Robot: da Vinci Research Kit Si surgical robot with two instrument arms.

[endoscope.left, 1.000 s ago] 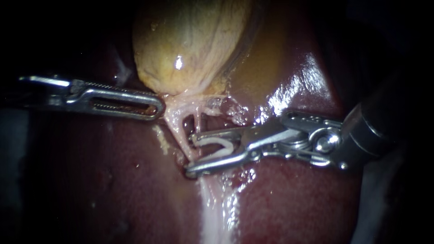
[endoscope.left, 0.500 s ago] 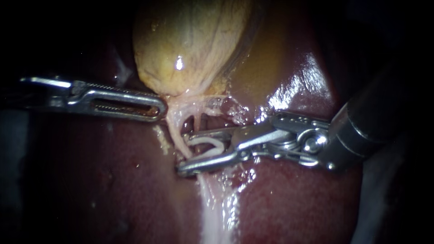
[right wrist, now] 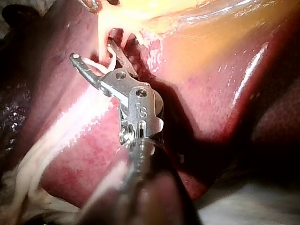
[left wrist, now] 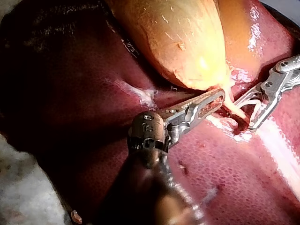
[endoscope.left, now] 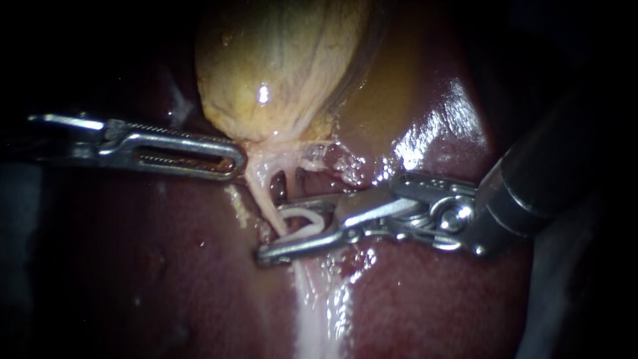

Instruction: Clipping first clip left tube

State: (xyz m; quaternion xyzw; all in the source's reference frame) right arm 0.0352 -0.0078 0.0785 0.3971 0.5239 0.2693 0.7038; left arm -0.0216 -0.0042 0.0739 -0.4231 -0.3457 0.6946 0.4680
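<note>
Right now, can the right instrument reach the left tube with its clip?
Likely yes: the right instrument holds the clip in its jaws astride the left tube, below the gallbladder; nothing blocks it.

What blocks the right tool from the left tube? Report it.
Nothing visible. The left tube sits at the jaw mouth of the right tool, next to the clip it holds.

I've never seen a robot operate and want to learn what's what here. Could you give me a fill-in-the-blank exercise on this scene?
1. The yellowish gallbladder lies against the dark red ____.
2. The right instrument carries a small white ____.
3. Between that white piece's two arms runs a pale ____ coming down from the gallbladder.

Missing words: liver; clip; tube.
</note>
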